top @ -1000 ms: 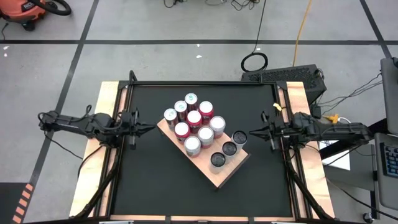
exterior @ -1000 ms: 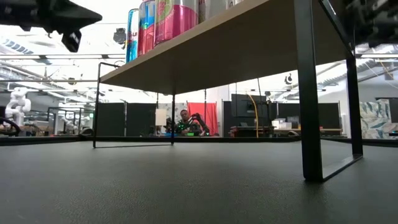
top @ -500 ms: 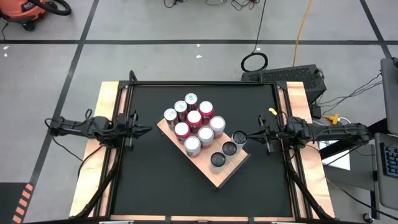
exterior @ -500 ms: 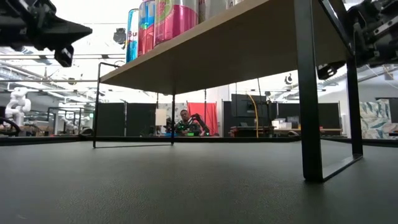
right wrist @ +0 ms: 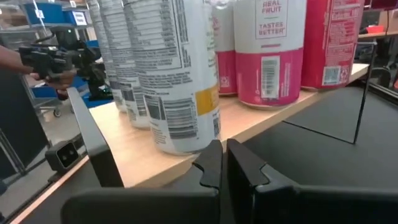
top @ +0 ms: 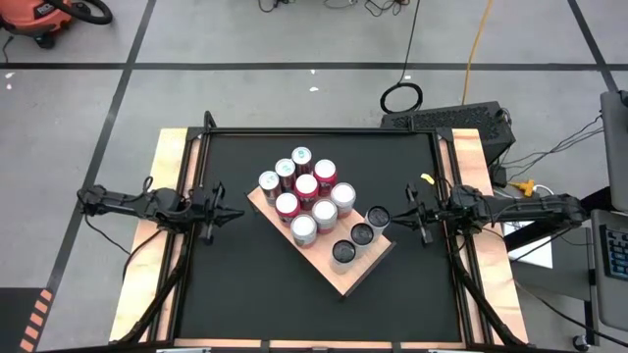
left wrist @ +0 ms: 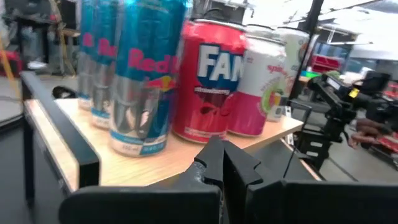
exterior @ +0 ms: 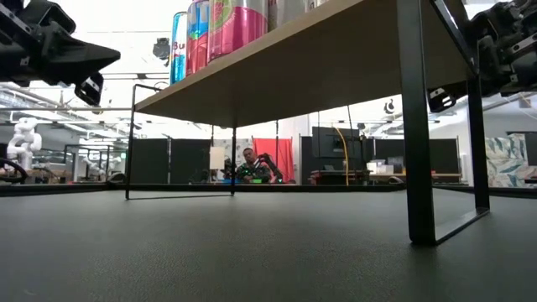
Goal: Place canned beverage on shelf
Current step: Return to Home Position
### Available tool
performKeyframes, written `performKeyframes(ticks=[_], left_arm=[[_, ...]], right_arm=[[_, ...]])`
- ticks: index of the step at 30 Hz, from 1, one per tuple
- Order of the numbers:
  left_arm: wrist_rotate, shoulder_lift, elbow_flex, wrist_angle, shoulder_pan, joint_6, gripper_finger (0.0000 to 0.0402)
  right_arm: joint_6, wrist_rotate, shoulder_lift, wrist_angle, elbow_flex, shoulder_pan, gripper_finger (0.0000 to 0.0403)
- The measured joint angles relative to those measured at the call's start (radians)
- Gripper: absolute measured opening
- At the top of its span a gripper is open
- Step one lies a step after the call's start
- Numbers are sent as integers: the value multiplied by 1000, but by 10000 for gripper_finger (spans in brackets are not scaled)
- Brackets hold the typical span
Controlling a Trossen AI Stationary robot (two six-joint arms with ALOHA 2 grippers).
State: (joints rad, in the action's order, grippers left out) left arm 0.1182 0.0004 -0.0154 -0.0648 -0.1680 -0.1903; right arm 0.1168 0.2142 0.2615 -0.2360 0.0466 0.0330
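Bench: black bench (top: pixel 235 284) is carrying the angled shelf (top: pixel 345 279).
Room: a person (exterior: pixel 248 158) is sitting far behind.
Shelf: pale grained wood, cans (top: pixel 306 186) crowding it.
Pincers: left pincer (top: pixel 236 215) and right pincer (top: pixel 397 214) are hovering beside it, closed, empty.

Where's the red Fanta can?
Left wrist view: the red Fanta can stands on the shelf, between a blue Red Bull can and a pink-and-white can.
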Motion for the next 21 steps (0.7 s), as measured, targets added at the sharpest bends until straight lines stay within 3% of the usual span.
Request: performKeyframes(ticks=[12, 21], left_arm=[[-33, 0, 8, -25, 0, 39, 0], [-41, 0, 9, -34, 0, -11, 0]], right_arm=[[-7, 48, -33, 7, -2, 0, 0], [-31, -78, -207, 121, -7, 0, 0]])
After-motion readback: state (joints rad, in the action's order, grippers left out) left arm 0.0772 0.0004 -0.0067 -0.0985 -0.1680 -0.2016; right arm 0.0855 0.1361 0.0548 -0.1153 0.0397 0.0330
